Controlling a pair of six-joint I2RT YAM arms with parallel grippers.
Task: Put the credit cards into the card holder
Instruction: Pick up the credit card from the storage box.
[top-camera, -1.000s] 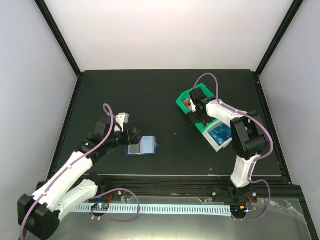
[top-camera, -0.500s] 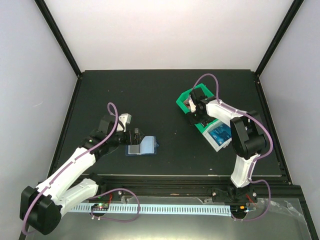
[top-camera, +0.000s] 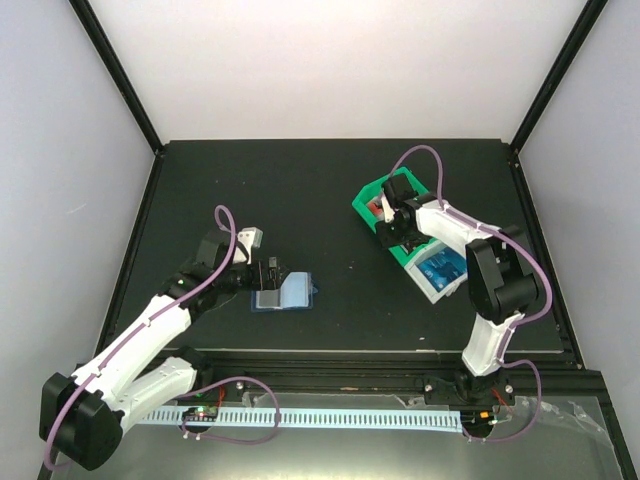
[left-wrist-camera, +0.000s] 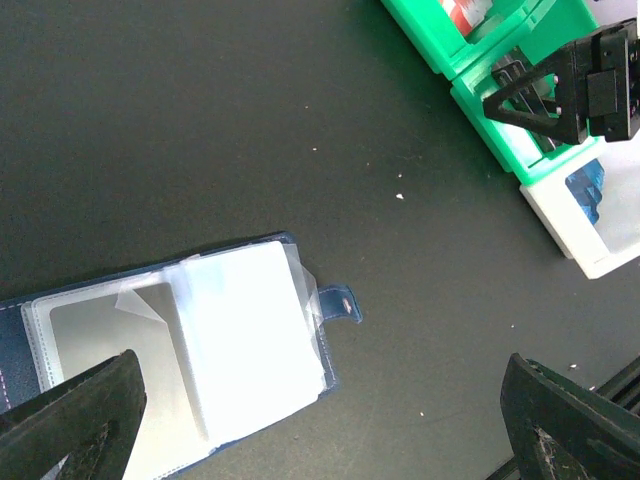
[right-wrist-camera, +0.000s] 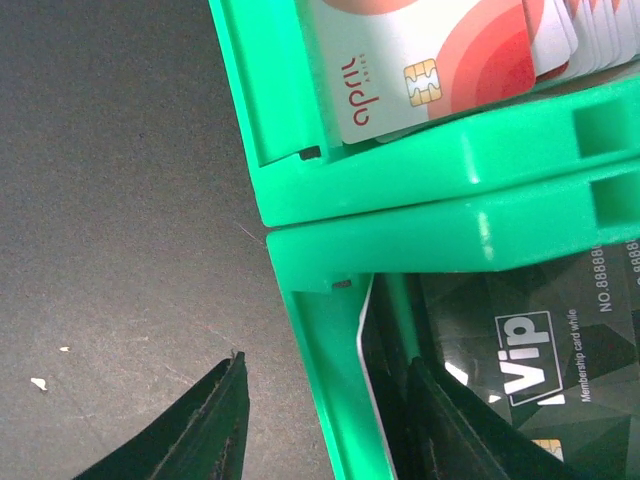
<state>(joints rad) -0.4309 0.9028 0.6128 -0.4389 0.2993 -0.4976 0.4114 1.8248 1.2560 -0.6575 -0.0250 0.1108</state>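
Note:
The card holder (top-camera: 286, 291) lies open on the black table, its clear pockets up and snap tab (left-wrist-camera: 341, 305) to the right; it fills the lower left of the left wrist view (left-wrist-camera: 200, 370). My left gripper (top-camera: 268, 272) hovers over its left end, open and empty (left-wrist-camera: 320, 362). The blue credit cards (top-camera: 441, 268) lie in a white bin, also seen in the left wrist view (left-wrist-camera: 588, 186). My right gripper (top-camera: 389, 226) is open and straddles a green bin wall (right-wrist-camera: 325, 360), one finger outside and one inside on black VIP cards (right-wrist-camera: 530, 350).
The green bin (top-camera: 376, 205) holds red-and-white cards (right-wrist-camera: 420, 70) in its far compartment and black VIP cards in the nearer one. The white bin (top-camera: 432, 288) adjoins it on the near side. Black frame rails border the table.
My left gripper has shifted slightly toward the card holder. My right gripper has moved a little over the green bin. Nothing was picked up.

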